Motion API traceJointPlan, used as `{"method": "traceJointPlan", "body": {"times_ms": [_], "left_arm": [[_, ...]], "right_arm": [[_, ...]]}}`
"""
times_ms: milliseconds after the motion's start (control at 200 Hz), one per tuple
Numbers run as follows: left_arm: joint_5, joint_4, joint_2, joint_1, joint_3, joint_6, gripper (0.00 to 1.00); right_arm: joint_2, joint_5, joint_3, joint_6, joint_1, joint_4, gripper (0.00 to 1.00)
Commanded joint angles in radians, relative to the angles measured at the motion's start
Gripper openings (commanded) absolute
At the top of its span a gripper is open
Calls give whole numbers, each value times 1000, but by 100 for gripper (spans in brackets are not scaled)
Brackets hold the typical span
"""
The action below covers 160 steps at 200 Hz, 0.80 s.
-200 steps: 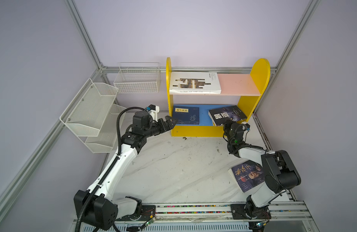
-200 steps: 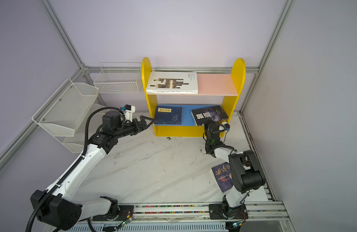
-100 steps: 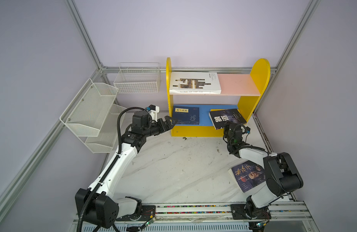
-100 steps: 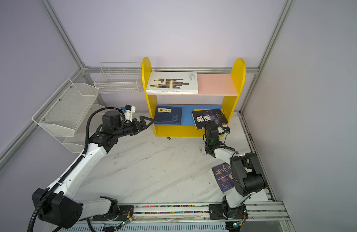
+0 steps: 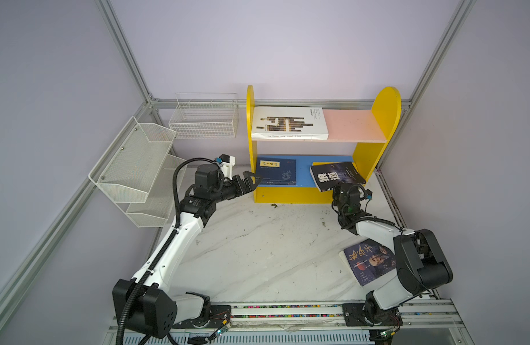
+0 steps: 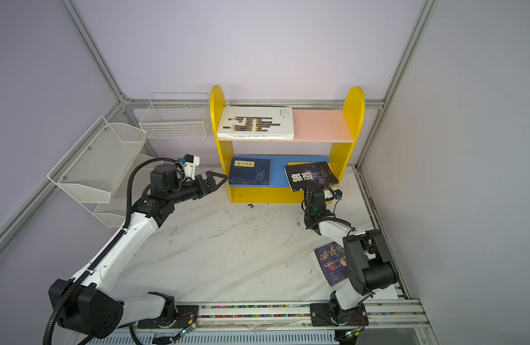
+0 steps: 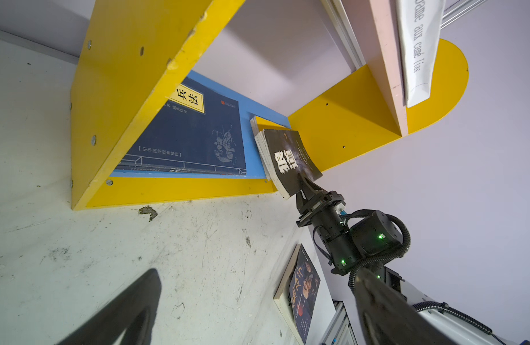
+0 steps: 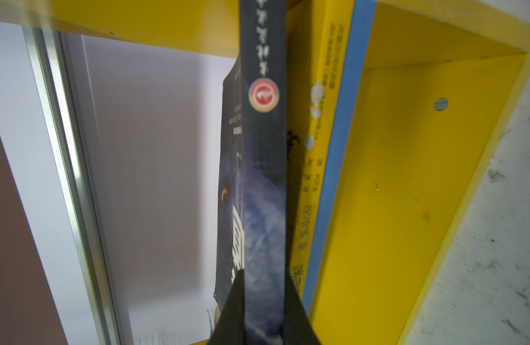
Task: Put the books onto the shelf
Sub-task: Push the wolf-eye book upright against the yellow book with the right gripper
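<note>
Looking across both top views, I see the shelf (image 5: 383,119), a painted wooden unit with rounded yellow side panels, standing at the back edge of the worktop (image 5: 257,245). Its pink upper board (image 5: 353,125) carries the large white book (image 5: 289,123) flat at the left end, and the right end is bare. On the blue lower board (image 5: 304,173) a navy book (image 5: 277,174) with a yellow title label lies flat at the left end. The black book (image 5: 336,176) sits askew at the right end, its near corner overhanging the board's front edge. My right hand (image 7: 304,186) is clamped on the middle of the book's near edge. The left wrist view shows the fingers pinching cover and pages, while the right wrist view shows the glossy spine running between both fingers. That view also shows a yellow book (image 8: 313,179) beneath it on the blue board, only a thin sliver from above. My left hand (image 5: 251,179) hovers with jaws spread wide, close to the shelf's left panel. A dark-blue book with a face (image 5: 368,260) lies flat near the worktop's right edge, partly under my right arm. The marbled, scuffed worktop is open across its middle. A white mesh rack (image 5: 132,167) and a wire basket (image 5: 204,119) sit by its back-left corner.
</note>
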Motion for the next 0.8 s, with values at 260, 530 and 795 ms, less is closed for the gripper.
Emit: {"method": "traceJointPlan", "body": {"times_ms": [260,530,795], "left_arm": [[2,28,-53,21,-65,5,100],[-8,18,-63,27,-60,7,100],[12,34,-42,30,-56,-6,100]], "right_arm": [[106,102,95,69,14,263,0],[143,212,130,95,41,236,0],[54,327,114,84,74,73,0]]}}
